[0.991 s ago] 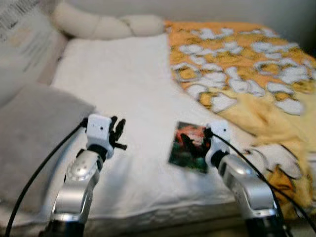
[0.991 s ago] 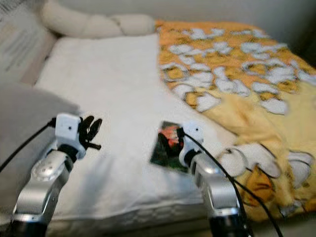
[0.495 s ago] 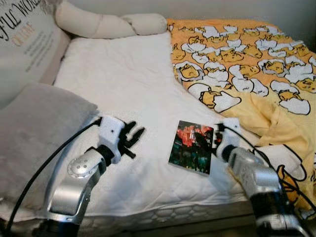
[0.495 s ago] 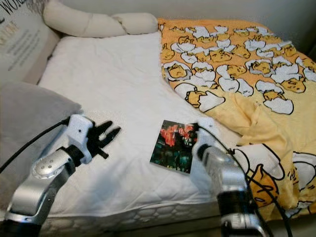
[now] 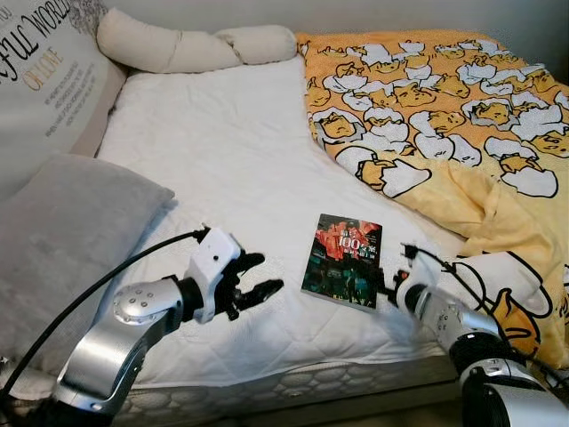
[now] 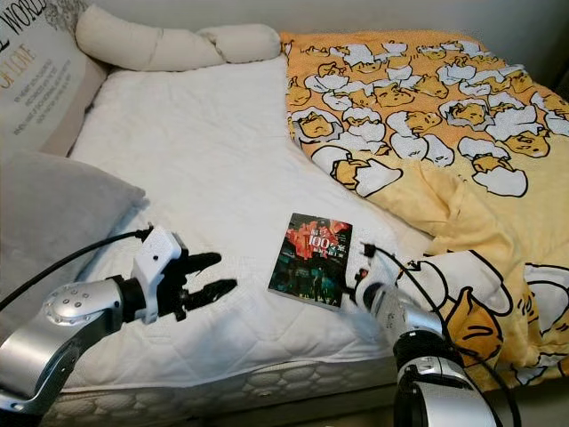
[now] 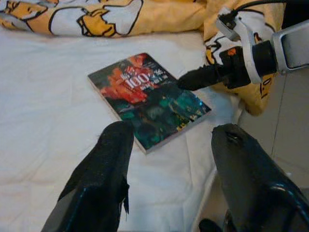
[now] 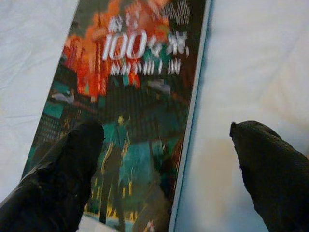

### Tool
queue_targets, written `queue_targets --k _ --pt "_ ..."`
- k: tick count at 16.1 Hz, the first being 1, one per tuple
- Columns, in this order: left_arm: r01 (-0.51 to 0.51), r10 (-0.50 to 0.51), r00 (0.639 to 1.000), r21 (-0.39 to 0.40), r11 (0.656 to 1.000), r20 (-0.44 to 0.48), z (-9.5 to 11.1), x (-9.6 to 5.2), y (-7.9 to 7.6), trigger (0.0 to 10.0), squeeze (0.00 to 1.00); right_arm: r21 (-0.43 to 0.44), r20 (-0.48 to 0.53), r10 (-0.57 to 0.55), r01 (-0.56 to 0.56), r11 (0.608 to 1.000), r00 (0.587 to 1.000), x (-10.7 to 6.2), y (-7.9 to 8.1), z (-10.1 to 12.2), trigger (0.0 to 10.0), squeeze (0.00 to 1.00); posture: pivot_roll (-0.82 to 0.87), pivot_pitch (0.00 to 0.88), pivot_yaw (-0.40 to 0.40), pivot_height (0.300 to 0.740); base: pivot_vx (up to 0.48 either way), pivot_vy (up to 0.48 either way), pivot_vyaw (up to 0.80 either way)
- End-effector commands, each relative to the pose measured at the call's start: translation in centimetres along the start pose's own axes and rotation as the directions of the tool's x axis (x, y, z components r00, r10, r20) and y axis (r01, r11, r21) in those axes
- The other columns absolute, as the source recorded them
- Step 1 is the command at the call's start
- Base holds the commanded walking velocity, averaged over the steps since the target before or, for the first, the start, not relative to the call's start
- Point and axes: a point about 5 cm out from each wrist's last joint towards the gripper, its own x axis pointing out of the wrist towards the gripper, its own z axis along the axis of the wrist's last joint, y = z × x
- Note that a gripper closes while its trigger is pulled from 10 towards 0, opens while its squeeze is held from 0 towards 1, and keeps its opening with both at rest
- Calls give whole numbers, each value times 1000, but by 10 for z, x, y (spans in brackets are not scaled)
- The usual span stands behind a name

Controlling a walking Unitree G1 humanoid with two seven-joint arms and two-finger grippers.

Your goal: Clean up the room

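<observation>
My right pincer (image 5: pixel 384 283) has dropped to the book (image 5: pixel 343 261) edge, fingers wide; left pincer (image 5: pixel 258 292), also wide, has swung closer. Grasp looks imminent.

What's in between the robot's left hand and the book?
Just bare white sheet. The left eye view shows it between the open left gripper and the book; nothing else lies there.

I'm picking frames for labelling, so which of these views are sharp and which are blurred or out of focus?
Left and right eye views: sharp and evenly lit, the book title readable. Left wrist view: book in focus, the left pincer fingers close and soft. Right wrist view: cover slightly blurred, the right pincer fingers dark, featureless blobs.
</observation>
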Motion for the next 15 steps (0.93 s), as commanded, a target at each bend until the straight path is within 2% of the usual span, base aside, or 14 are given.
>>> queue_targets --k 1,4,5,9,10,11,12,14,15 --pt "9 -9 1000 14 1000 -9 3 -3 -2 10000 1000 69 11 21 -22 997 1000 2 2 -1 10000 1000 44 9 56 740 0 0 0" --pt "-9 9 1000 21 1000 -22 3 -5 -2 10000 1000 128 14 73 -74 989 997 4 6 -6 10000 1000 54 27 59 740 0 0 0" --pt "-15 16 1000 22 1000 -27 3 -7 -1 10000 1000 154 17 118 -120 981 993 5 12 -8 10000 1000 63 43 59 740 0 0 0" --pt "-33 34 999 24 999 -37 3 -10 -1 10000 1000 228 5 167 -164 960 986 8 21 -14 10000 1000 75 56 56 740 0 0 0" --pt "-39 40 998 25 999 -39 3 -11 -1 10000 1000 264 -4 168 -161 951 986 9 22 -17 10000 827 76 57 54 740 0 0 0" --pt "-40 41 998 26 999 -41 3 -11 0 10000 1000 281 -6 168 -160 946 986 9 22 -17 10000 541 76 57 54 740 0 0 0" --pt "-44 45 998 28 999 -43 3 -11 0 10000 1000 334 -10 163 -151 931 987 8 21 -21 10000 0 78 58 52 740 0 0 0" --pt "-48 49 998 36 998 -48 4 -11 0 10000 1000 436 -13 146 -126 891 989 7 18 -27 10000 0 82 60 51 740 0 0 0" --pt "-51 53 997 42 998 -53 3 -12 0 10000 1000 505 -6 144 -121 855 990 6 15 -32 10000 0 89 68 51 740 0 0 0"
